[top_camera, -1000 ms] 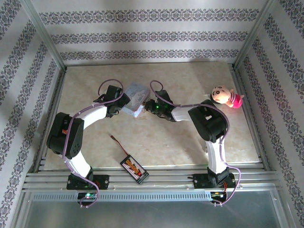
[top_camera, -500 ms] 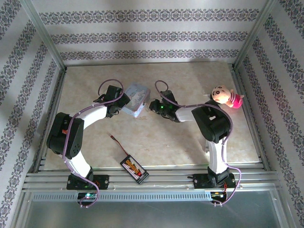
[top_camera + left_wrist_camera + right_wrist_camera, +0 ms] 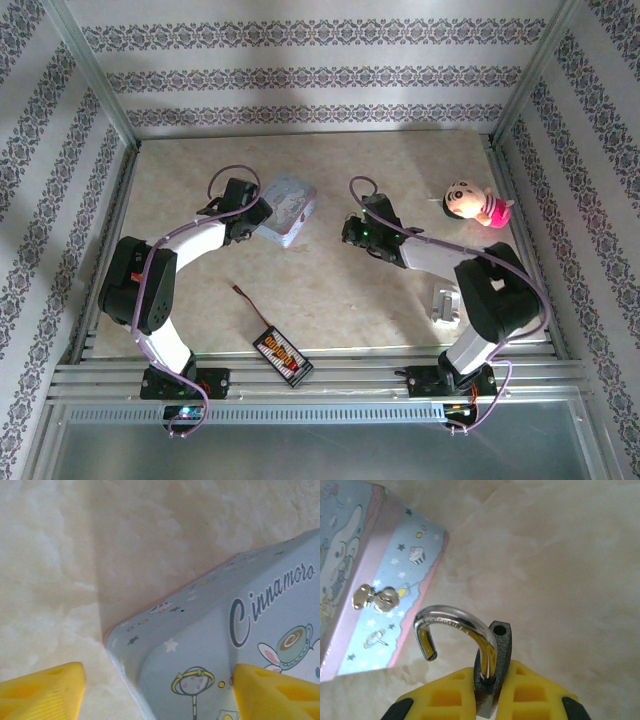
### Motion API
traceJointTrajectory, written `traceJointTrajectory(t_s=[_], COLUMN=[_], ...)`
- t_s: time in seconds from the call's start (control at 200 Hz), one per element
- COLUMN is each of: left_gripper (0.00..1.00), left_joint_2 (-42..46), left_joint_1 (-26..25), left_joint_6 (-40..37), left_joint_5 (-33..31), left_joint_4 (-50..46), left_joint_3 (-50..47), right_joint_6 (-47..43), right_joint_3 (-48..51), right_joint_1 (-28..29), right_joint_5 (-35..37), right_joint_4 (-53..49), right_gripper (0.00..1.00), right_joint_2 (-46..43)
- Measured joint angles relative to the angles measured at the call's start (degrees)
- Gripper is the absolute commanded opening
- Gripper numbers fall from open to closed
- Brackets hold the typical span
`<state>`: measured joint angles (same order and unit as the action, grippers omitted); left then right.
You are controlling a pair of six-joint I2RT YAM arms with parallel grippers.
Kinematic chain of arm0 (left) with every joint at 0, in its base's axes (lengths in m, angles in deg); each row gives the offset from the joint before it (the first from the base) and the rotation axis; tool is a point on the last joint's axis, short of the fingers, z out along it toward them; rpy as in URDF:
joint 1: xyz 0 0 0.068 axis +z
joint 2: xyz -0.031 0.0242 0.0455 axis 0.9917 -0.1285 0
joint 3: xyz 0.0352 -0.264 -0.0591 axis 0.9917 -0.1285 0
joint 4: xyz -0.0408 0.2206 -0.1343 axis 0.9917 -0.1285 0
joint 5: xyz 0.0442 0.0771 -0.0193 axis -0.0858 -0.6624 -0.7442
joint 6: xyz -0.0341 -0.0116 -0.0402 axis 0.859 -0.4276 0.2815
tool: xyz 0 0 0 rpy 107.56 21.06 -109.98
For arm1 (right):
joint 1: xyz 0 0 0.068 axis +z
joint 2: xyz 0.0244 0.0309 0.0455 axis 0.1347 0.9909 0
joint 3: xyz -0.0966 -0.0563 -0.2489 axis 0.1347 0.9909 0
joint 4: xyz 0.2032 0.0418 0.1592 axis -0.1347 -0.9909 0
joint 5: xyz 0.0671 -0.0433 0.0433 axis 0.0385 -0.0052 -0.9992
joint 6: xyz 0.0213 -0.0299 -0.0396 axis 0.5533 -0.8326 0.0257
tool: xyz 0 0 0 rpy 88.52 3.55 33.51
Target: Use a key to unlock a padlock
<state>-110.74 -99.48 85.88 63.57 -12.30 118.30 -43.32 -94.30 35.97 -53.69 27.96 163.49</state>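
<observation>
Seen from above: left hand (image 3: pixel 257 214) just beside light-blue tin (image 3: pixel 287 208); right hand (image 3: pixel 350 231) apart from tin, over tabletop (image 3: pixel 330 300).
Seen from left wrist: yellow fingers (image 3: pixel 42 692) spread wide around tin's corner, gripping nothing.
Seen from right wrist: squeezed tight on padlock (image 3: pixel 491 667), silver loop (image 3: pixel 452 622) swung open, near tin.

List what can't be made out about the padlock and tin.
- Padlock lower body: right wrist view, buried between the right gripper fingers.
- Padlock from above: top view, too small, hidden under the right gripper.
- Tin far end: left wrist view, cut by frame edge.
- Left gripper touching tin or not: left wrist view, contact cut off below.
</observation>
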Motion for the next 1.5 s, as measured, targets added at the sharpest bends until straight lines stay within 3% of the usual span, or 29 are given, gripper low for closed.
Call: traceJointTrajectory(t_s=[0.155, 0.48, 0.75, 0.98, 1.224, 1.499], left_gripper=[0.62, 0.61, 0.65, 0.67, 0.62, 0.61], left_joint_2=[-1.55, -11.28, -20.37, -20.70, -23.39, -29.27], left_joint_1=[0.00, 1.55, 3.87, 4.04, 4.35, 5.35], left_joint_6=[-0.92, -10.25, -14.88, -17.57, -19.21, -17.86], left_joint_5=[1.09, 8.28, 18.91, 19.54, 19.74, 24.26], left_joint_4=[0.09, 1.97, 4.31, 2.93, 1.40, 4.63], left_joint_3=[1.99, 13.00, 22.91, 24.04, 28.33, 34.93], right_joint_6=[-3.82, -11.65, -15.98, -20.33, -24.85, -26.71], right_joint_3=[0.81, -0.24, -4.37, -10.80, -20.92, -23.87], right_joint_1=[0.00, 0.00, -1.44, -3.89, -6.93, -7.52], right_joint_5=[3.63, 6.43, 8.39, 10.67, 10.16, 9.94], right_joint_4=[-8.76, -24.46, -31.45, -35.56, -37.83, -38.07], right_gripper=[0.00, 0.01, 0.03, 0.05, 0.08, 0.08], right_joint_2=[-5.05, -6.56, -2.21, 5.46, 14.40, 16.63])
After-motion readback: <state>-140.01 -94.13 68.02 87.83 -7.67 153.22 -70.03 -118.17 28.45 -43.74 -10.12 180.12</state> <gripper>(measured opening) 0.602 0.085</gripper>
